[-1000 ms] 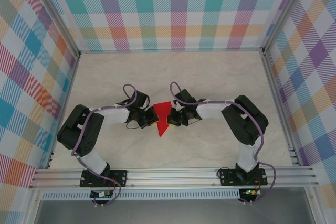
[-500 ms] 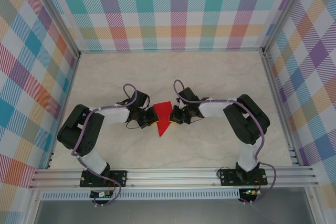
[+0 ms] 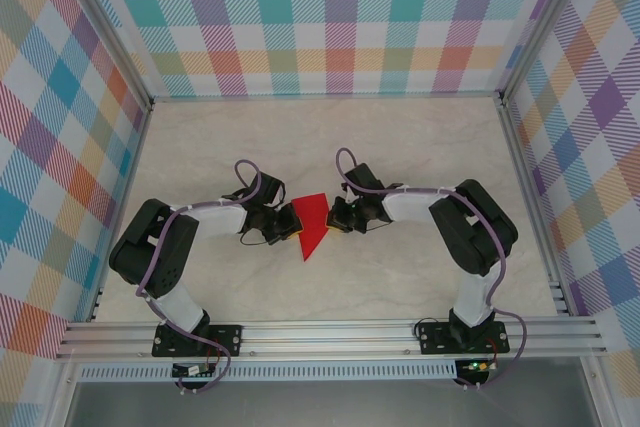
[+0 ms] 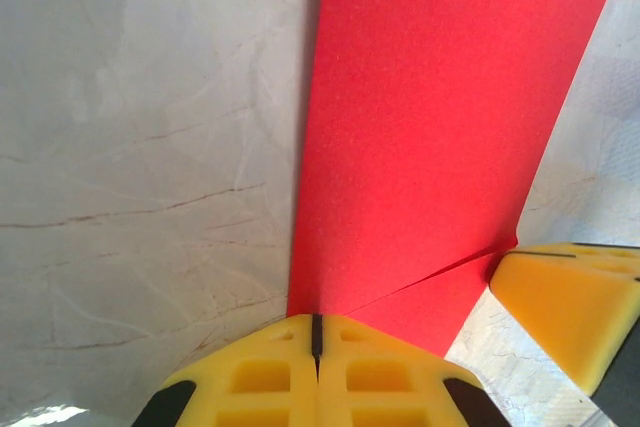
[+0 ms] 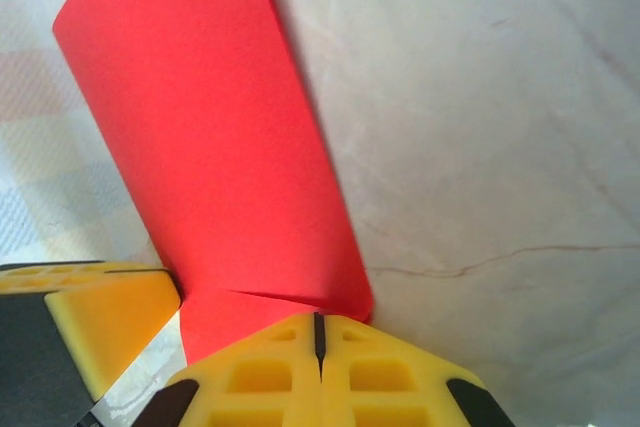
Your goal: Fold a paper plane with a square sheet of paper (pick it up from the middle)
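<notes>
Left gripper (image 4: 316, 335): yellow fingers pressed together at bottom centre of the left wrist view, seam closed, pinching the near edge of the sheet of paper (image 4: 430, 127) at their tips. Right gripper (image 5: 318, 335): same posture at bottom centre of the right wrist view, fingers sliding along the opposite edge of the sheet. Each wrist view catches a yellow finger of the other gripper just beside the paper, at lower right in the left view and lower left in the right view.

Paper: bright red, unmarked, folded over. A crease runs diagonally up and right from the left gripper's tips. In the right wrist view it bows toward the upper left, with a rounded right side.

Top view: paper sits between the two grippers at frame centre, one pointed end aimed at the bottom of the frame. Cannot tell if it touches the marbled tabletop (image 3: 400, 147). Left arm (image 3: 160, 247) and right arm (image 3: 465, 227) bend inward, elbows out. Plaid walls (image 3: 330, 17) on three sides.
</notes>
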